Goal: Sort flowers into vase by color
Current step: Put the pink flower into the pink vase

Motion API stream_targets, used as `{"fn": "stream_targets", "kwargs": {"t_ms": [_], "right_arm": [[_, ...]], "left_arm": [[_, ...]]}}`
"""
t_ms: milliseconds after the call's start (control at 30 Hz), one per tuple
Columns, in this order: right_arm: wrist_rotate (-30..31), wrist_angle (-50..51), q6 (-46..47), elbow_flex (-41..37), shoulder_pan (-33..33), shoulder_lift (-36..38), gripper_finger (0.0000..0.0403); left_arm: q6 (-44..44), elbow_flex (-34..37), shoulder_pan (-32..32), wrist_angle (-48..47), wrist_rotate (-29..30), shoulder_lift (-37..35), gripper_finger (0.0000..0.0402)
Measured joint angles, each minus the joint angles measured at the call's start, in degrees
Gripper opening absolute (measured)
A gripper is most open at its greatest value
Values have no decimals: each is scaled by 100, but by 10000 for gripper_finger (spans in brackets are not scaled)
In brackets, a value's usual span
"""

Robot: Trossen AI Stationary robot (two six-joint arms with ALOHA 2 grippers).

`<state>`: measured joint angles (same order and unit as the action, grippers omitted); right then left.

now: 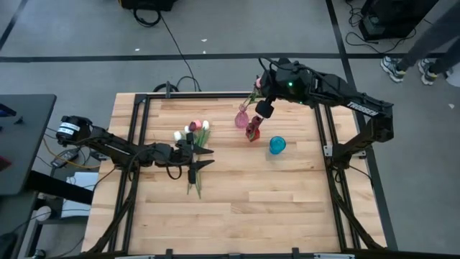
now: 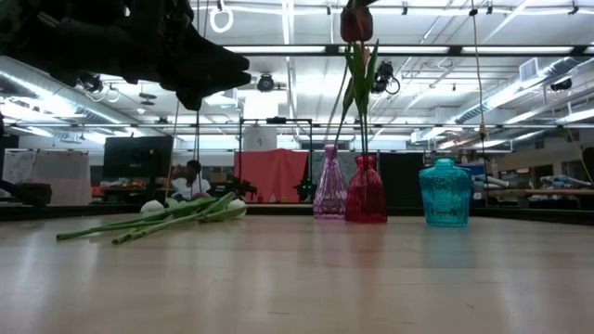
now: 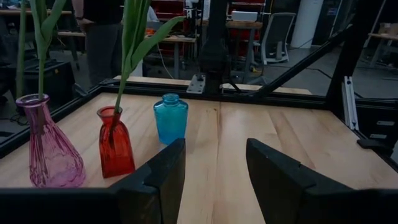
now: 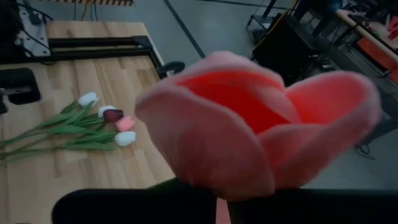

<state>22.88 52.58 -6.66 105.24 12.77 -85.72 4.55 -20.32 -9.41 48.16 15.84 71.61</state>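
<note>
The loose flowers (image 1: pixel 195 147) lie in a bundle on the wooden surface (image 1: pixel 244 201), just beside the left pincer (image 1: pixel 194 152), with their heads toward the far edge and their stems running back toward the near edge. From table height the stems lie almost flat, a little raised toward the heads. The white heads (image 4: pixel 88 98), one dark red head (image 4: pixel 113 115) and one pink head (image 4: pixel 125 123) sit together at one end of the bundle.

The left pincer stands well open and empty over the surface, facing the three vases. The right pincer (image 1: pixel 264 109) is closed on a pink tulip (image 4: pixel 249 124) above the vases; its head fills the right wrist view, so the exact grip point on the stem is hard to make out.

The pink vase (image 3: pixel 50 146) and the red vase (image 3: pixel 115 143) each already hold an upright stem; the blue vase (image 3: pixel 170 118) looks empty.

These tulips are likely very light, with thin, springy stems and soft heads that would crush or bend if squeezed. The stem is the place to take one, probably at mid-length or slightly toward the head, so it hangs near upright for the narrow vase necks. The crossing stems may drag neighbours along when one is lifted.
</note>
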Motion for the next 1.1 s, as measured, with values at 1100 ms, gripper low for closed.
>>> {"fn": "stream_targets", "kwargs": {"t_ms": [1100], "right_arm": [[-184, 136, 87, 54, 120, -648, 23]], "left_arm": [[58, 2, -2, -14, 2, 0, 174]]}}
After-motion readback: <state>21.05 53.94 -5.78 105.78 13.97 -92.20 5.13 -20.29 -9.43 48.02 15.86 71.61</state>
